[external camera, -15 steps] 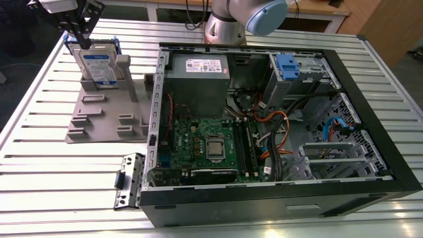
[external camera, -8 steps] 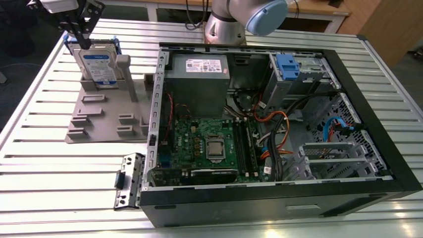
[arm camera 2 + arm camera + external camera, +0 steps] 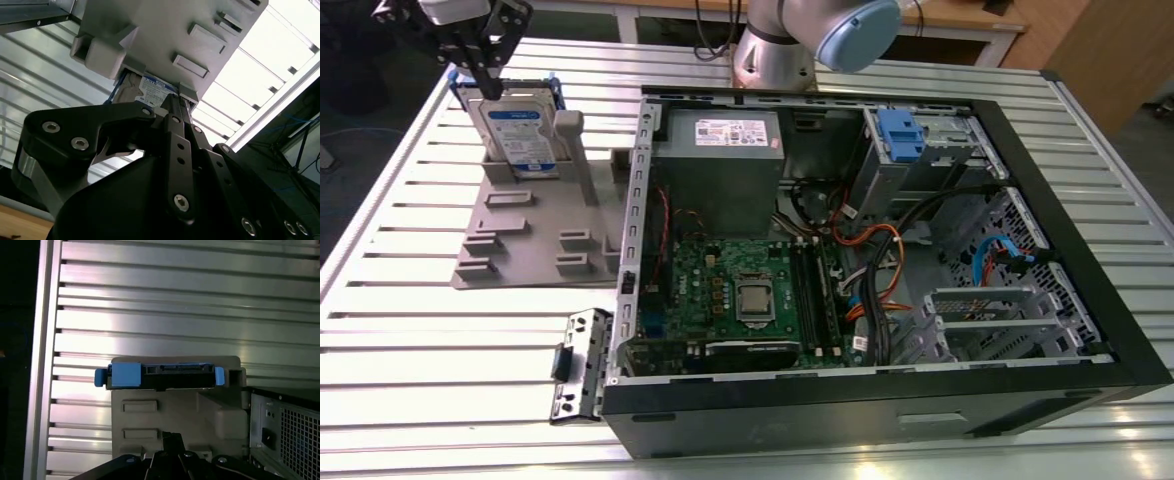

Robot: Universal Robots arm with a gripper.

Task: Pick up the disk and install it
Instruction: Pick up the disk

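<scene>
The disk (image 3: 518, 135) stands upright on its edge in a slot of the grey holder (image 3: 520, 235) at the exterior view's upper left, its label facing the camera and its blue frame showing at both sides. My gripper (image 3: 483, 86) hangs just above the disk's top edge, fingers drawn together to a point and holding nothing. In the first wrist view the disk (image 3: 160, 375) is seen edge-on atop the holder (image 3: 175, 410), beyond my gripper (image 3: 170, 440). In the second wrist view my gripper (image 3: 172, 102) sits close to the disk's label (image 3: 152, 89).
An open computer case (image 3: 1067, 250) lies on the slatted metal table (image 3: 400, 300) at the exterior view's right. Inside are a grey power supply box (image 3: 718, 165), a green motherboard (image 3: 734, 295), cables and a drive bay with a blue tab (image 3: 898, 135). A loose metal bracket (image 3: 582, 365) lies by the case's left end.
</scene>
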